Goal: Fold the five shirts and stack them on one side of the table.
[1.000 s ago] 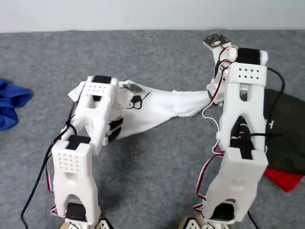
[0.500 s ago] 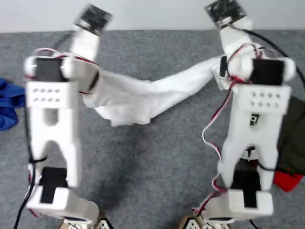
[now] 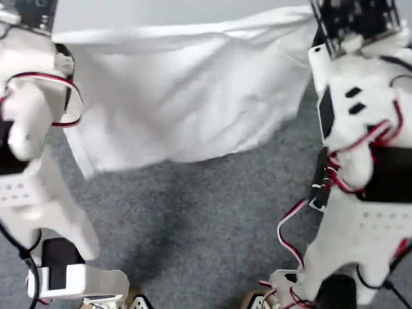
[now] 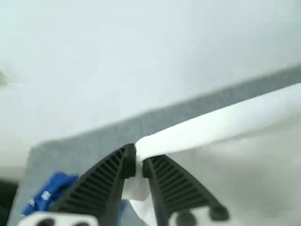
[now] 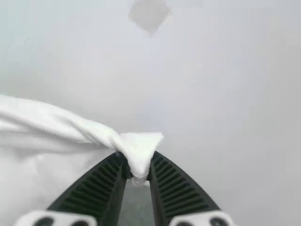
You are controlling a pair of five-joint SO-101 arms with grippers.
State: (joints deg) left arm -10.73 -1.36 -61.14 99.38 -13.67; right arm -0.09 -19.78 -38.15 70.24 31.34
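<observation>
A white shirt (image 3: pixel 187 96) hangs spread out high above the grey table (image 3: pixel 193 219), stretched between both raised arms. My left gripper (image 4: pixel 135 162) is shut on one upper corner of the white shirt (image 4: pixel 221 141). At the other upper corner my right gripper (image 5: pixel 137 172) is shut on a bunched fold of the white shirt (image 5: pixel 56 141). In the high view the left arm (image 3: pixel 32 129) stands at the left edge and the right arm (image 3: pixel 367 129) at the right edge. The shirt's lower hem dangles free above the table.
A blue shirt (image 4: pixel 51 193) lies on the table far to the left, seen past the left gripper. A pale wall (image 5: pixel 211 70) rises behind the table. Red and black cables (image 3: pixel 322 187) run along the right arm.
Both arms have lifted steeply, raising the white shirt off the table and pulling it from a bunched rope into a wide hanging sheet. The dark and red shirts at the right are now mostly hidden behind the right arm.
</observation>
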